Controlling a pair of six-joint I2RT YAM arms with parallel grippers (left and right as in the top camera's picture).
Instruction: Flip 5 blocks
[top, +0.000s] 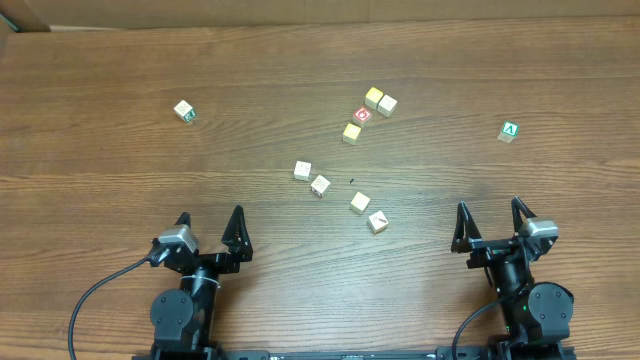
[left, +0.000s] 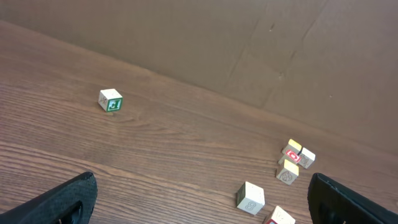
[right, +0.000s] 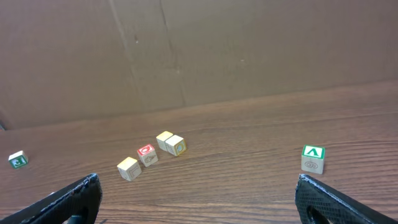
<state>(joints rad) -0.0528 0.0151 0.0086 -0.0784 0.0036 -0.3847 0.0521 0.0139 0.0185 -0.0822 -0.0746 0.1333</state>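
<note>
Several pale wooden blocks lie mid-table. A yellow-topped block (top: 374, 97) and a cream block (top: 387, 105) touch at the back, with another yellow block (top: 351, 132) in front of them. Nearer me lie two white blocks (top: 302, 170) (top: 320, 185), a yellow block (top: 360, 202) and a red-marked block (top: 377, 221). My left gripper (top: 210, 217) stands open at the near left, well short of them. My right gripper (top: 490, 208) is open at the near right. The left wrist view shows the white block (left: 250, 198) between my open left gripper's (left: 202, 179) fingers' line of sight, far ahead.
A cube with a red ringed face (top: 362, 115) sits among the back group. One green-marked cube (top: 184, 110) lies far left, another (top: 509, 131) far right, also ahead of my right gripper (right: 198, 182). A brown cardboard wall (right: 186, 56) stands behind the table.
</note>
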